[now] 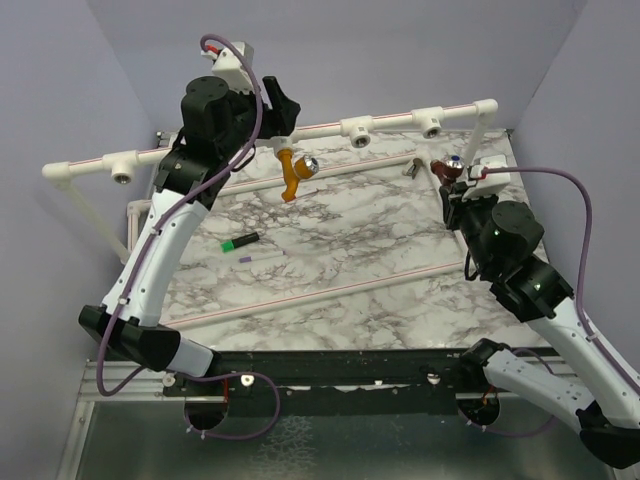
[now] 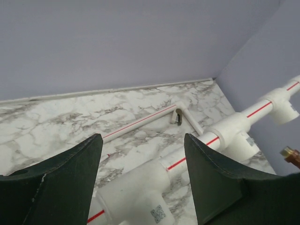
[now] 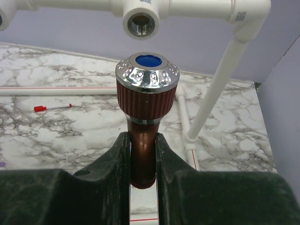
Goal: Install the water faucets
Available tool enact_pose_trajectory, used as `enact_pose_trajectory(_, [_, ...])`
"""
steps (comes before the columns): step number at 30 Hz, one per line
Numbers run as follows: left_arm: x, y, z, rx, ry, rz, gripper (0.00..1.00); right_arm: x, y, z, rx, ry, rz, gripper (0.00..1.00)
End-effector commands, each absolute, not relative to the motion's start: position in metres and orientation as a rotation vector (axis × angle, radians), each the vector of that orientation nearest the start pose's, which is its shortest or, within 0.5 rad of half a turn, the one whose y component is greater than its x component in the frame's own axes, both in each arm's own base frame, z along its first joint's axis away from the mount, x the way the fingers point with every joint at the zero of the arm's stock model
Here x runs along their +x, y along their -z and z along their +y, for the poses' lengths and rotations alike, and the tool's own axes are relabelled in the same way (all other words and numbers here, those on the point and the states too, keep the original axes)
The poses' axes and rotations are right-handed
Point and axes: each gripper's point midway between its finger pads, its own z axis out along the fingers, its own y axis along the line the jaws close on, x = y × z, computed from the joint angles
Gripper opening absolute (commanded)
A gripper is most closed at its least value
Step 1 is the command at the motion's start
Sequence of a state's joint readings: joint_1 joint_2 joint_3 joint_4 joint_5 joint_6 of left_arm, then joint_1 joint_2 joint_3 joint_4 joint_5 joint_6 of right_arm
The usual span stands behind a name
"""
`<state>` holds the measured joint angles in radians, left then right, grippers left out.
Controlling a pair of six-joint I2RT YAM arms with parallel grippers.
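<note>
The orange-yellow water faucet with its silver knob hangs down from the white pipe rail, just below my left gripper. That gripper is open, its fingers straddling a white T-fitting without touching it. The orange faucet is out of the left wrist view. My right gripper is shut on the dark reddish-brown faucet at the right end of the rail. In the right wrist view the fingers clamp its stem, its silver blue-centred knob uppermost, just below a threaded T-fitting socket.
A green marker pen and a small purple piece lie on the marble table. White pipes with red stripes lie across it. The rail's right leg slants down. Purple walls close in behind and on both sides.
</note>
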<state>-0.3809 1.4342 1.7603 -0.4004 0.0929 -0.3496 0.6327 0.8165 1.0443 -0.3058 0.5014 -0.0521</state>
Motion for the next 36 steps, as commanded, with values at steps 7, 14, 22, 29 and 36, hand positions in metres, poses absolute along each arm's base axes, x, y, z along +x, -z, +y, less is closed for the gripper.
enact_pose_trajectory(7, [0.433,-0.436,-0.144,0.050,0.245,1.669,0.68,0.287,-0.378,0.100,-0.189,-0.021,1.477,0.01])
enact_pose_trajectory(14, [0.448,-0.401,-0.126,-0.013,0.111,1.697,0.65,0.283,-0.382,0.105,-0.174,-0.086,1.470,0.01])
enact_pose_trajectory(22, [0.457,-0.379,-0.115,-0.050,0.029,1.694,0.66,0.279,-0.378,0.107,-0.165,-0.127,1.485,0.00])
enact_pose_trajectory(29, [0.455,-0.365,-0.112,-0.041,0.003,1.717,0.69,0.279,-0.378,0.104,-0.144,-0.117,1.478,0.01])
enact_pose_trajectory(36, [0.451,-0.353,-0.113,-0.022,0.004,1.749,0.70,0.283,-0.383,0.090,-0.105,-0.032,1.400,0.01])
